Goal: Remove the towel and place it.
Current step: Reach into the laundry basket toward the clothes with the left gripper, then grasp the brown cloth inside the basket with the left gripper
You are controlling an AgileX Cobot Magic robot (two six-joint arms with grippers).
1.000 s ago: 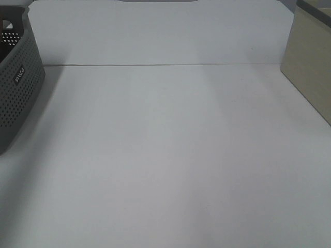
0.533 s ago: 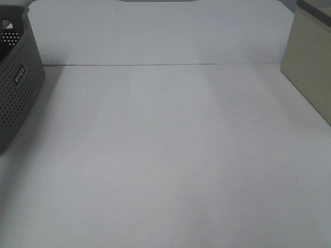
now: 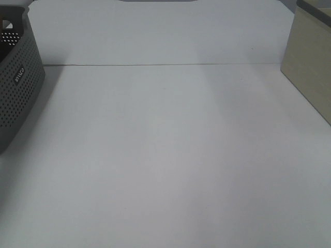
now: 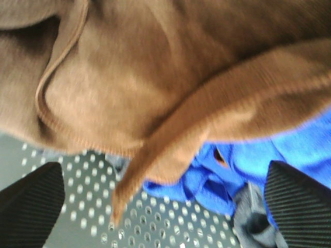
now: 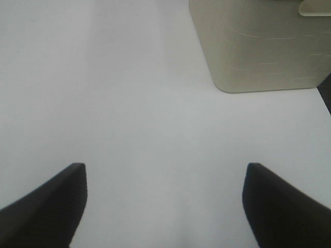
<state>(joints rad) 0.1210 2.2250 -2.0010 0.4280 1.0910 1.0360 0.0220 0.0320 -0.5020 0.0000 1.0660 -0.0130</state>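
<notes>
Just ahead of the wide-spread left gripper (image 4: 163,168) lies the large dark brown terry cloth towel (image 4: 155,77), bunched in the grey perforated plastic basket (image 4: 88,206) over a bright blue cloth (image 4: 269,150) (touching it); closing low could snag both. Meanwhile the right gripper (image 5: 165,170) hangs spread above the white table (image 5: 129,103).

I count one brown towel (image 4: 155,77), one blue cloth (image 4: 279,155), one grey perforated basket (image 3: 18,88), one beige container (image 3: 310,62) and one white table (image 3: 165,155). There are two grippers: the left gripper (image 4: 165,206) and the right gripper (image 5: 165,201).
</notes>
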